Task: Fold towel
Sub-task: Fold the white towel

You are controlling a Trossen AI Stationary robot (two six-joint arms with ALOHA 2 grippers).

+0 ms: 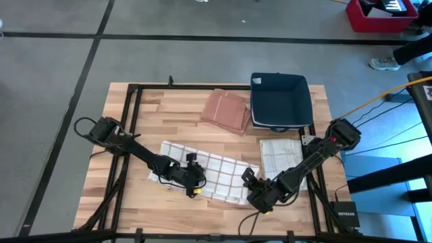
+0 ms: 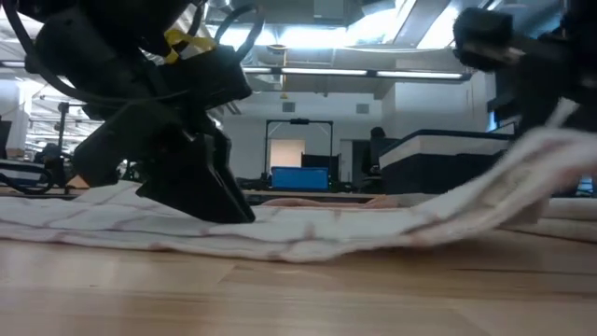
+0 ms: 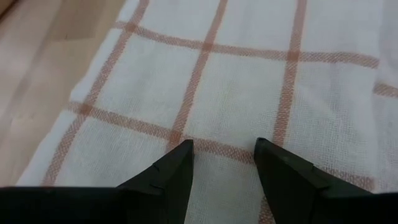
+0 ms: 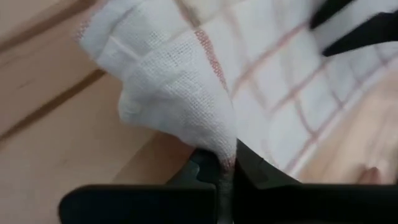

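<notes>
A white towel with red-brown checks point(image 1: 209, 172) lies spread on the wooden table point(image 1: 175, 108), near the front edge. My left gripper point(image 1: 192, 179) is open with its fingertips down at the towel's near left part point(image 3: 224, 106); it shows as the dark mass in the low view point(image 2: 201, 177). My right gripper point(image 1: 251, 182) is shut on the towel's right end, which rises off the table point(image 2: 550, 154). My left gripper's two open fingertips point(image 3: 183, 155) stand on the flat cloth from above, slanting, with one check stripe between them point(image 3: 224, 152). The cloth lies flat on the table under them; whether they press on it I cannot tell. My right gripper pinches the towel's right end near a corner point(image 4: 225, 155) between its two fingers, the cloth bunched in a fold point(image 4: 168, 87). That end is lifted off the table, and the towel sags from it down to the part that lies flat point(image 2: 308, 238).
A folded brown cloth point(image 1: 226, 111) lies at the back middle beside a dark blue bin point(image 1: 280, 100). A folded white checked towel point(image 1: 280, 155) lies behind and to the left of my right arm. Bare wood lies along the front edge point(image 2: 298, 289).
</notes>
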